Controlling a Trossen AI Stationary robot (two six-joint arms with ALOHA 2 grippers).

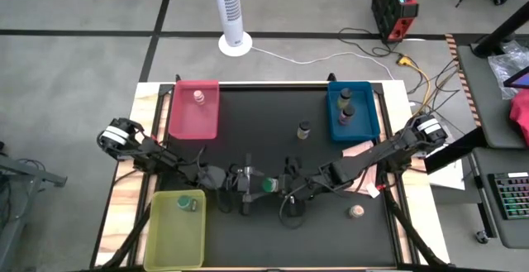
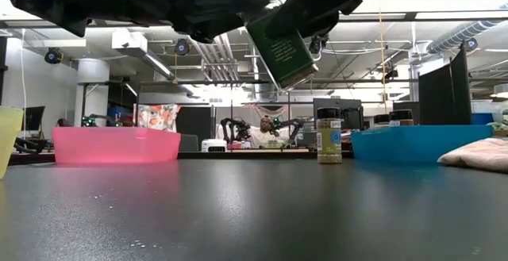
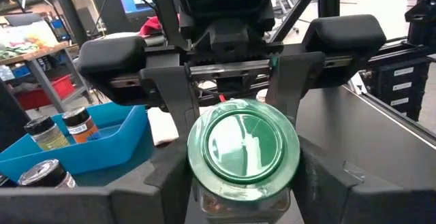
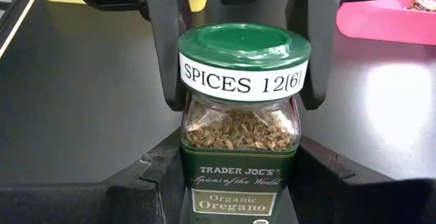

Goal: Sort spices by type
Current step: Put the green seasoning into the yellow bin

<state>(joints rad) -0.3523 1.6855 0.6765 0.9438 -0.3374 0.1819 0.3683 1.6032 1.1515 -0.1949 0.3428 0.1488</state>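
Observation:
A glass oregano jar with a green lid (image 1: 269, 185) hangs in the air over the middle of the black table, between my two grippers. My left gripper (image 1: 250, 183) comes from the table's left and my right gripper (image 1: 287, 186) from its right; both are shut on the jar. In the low view the jar (image 2: 282, 51) is tilted, well above the table, and the arms hide its lid. The lid faces the left wrist camera (image 3: 243, 146). The right wrist view shows the label side (image 4: 238, 176). My left gripper pinches the green lid by its rim (image 3: 196, 152) between its two fingers, coming level from the table's left. The lid end points at this gripper. The jar is clear of the table. My right gripper pinches the jar's glass body (image 4: 194, 159) between its two fingers (image 4: 146, 176), below the lid, coming from the table's right. The fingers lie along the jar, its base toward the wrist. The jar is tilted and lifted clear.
A red tray (image 1: 183, 123) at far left holds a pinkish-topped jar. A blue tray (image 1: 368, 119) at far right holds two dark-capped jars. One jar (image 1: 304, 130) stands on the table. A yellow-green tray (image 1: 169, 235) holds a green-lidded jar. A jar (image 1: 356, 212) lies near right; a pink cloth (image 1: 359, 148).

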